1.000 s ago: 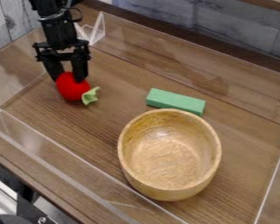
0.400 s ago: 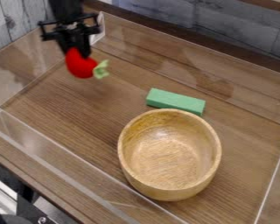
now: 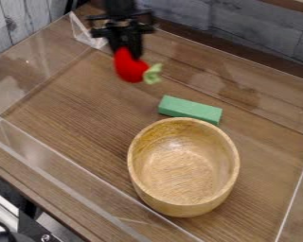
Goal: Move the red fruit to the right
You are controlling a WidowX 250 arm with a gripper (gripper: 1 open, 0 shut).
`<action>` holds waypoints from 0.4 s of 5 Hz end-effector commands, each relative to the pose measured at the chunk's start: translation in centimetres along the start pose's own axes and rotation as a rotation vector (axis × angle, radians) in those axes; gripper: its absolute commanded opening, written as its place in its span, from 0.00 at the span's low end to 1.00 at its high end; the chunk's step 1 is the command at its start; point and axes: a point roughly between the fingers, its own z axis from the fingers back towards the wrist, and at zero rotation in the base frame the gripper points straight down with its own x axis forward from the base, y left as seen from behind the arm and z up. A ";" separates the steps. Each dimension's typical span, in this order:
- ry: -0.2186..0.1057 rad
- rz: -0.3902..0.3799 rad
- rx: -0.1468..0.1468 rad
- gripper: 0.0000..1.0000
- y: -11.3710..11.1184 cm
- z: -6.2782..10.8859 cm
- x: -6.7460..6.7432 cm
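Red and rounded, the toy fruit (image 3: pixel 132 67) hangs directly below the gripper (image 3: pixel 126 54) in the camera view, its upper part between the fingertips, which are closed down on it; it appears to be off the table (image 3: pixel 65 107). Fruit and gripper are blurred, but the long axis seems to slant from the fingers down toward the pale green leafy end (image 3: pixel 151 73), which points to the picture's right. The one arm has it, so no reach remains; the coming move turns on carrying it sideways, then lowering. The green rectangular block (image 3: pixel 191 110) lies below and to the right of the fruit in the picture, with the wooden bowl (image 3: pixel 184 166) nearer the viewer. A straight path right probably passes behind both; drifting toward the viewer while lowering could set the fruit on the block.
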 end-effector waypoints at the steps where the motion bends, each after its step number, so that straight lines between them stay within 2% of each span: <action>1: -0.080 -0.137 0.033 0.00 -3.7 2.7 0.5; 2: -0.092 -0.084 0.026 0.00 -6.3 1.6 0.3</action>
